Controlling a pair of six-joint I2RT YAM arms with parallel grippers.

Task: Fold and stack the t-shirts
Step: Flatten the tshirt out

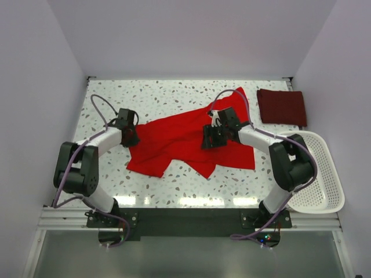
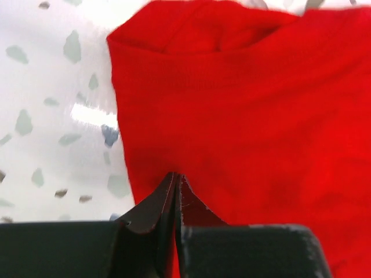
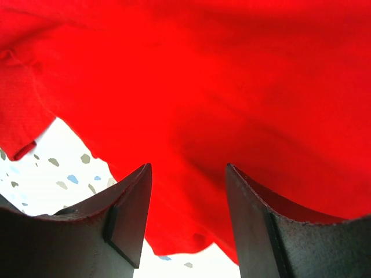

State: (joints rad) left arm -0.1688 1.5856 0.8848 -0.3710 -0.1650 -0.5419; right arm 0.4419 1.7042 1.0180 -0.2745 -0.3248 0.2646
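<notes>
The bright red t-shirt point(image 1: 191, 139) lies spread and rumpled in the middle of the table. The dark maroon t-shirt point(image 1: 282, 107) lies folded at the back right. My left gripper point(image 1: 131, 136) is at the red shirt's left edge. In the left wrist view its jaws point(image 2: 175, 178) are shut, with a sliver of the red shirt point(image 2: 243, 116) between them. My right gripper point(image 1: 212, 139) hangs over the shirt's middle right. In the right wrist view it point(image 3: 188, 174) is open and empty, just above the red cloth point(image 3: 232, 87).
A white slatted basket point(image 1: 317, 174) stands at the right edge, beside the right arm. The speckled tabletop point(image 1: 145, 92) shows around the red shirt. White walls close the back and both sides.
</notes>
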